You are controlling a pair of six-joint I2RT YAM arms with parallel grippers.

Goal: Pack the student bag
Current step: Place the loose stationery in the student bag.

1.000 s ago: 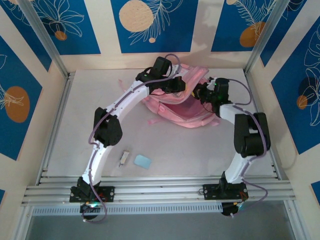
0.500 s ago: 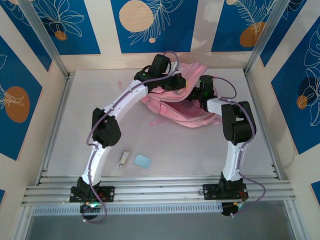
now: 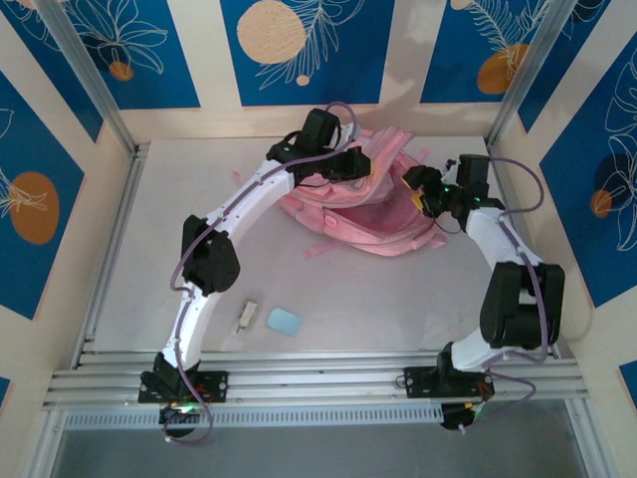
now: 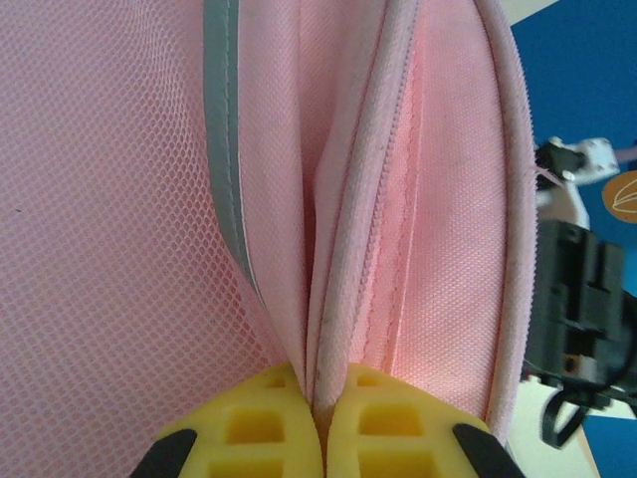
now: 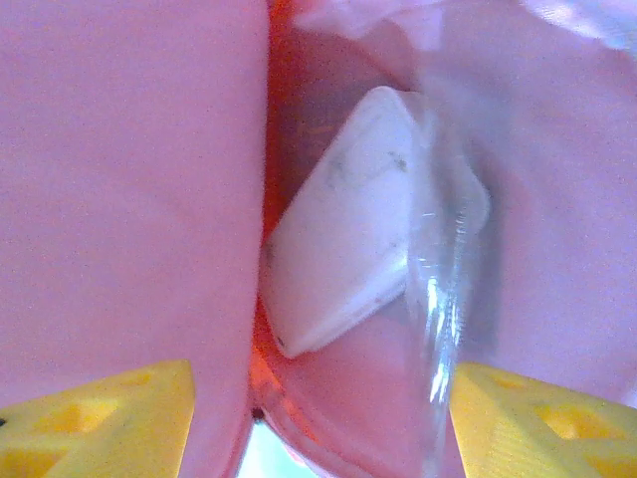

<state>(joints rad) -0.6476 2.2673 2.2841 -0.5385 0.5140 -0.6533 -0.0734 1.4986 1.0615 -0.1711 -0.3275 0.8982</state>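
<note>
Pinched the student bag (image 3: 383, 227) rim with left gripper (image 4: 320, 410) — faced its mouth from the right with right gripper (image 3: 420, 189) spread wide, empty.

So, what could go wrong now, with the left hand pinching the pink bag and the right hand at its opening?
The left hand pinches only a thin fold of the student bag; the fold could slip out and the opening may fall shut.
The right hand is open, close to the white item inside; it might catch the fabric or drag that item out.
</note>
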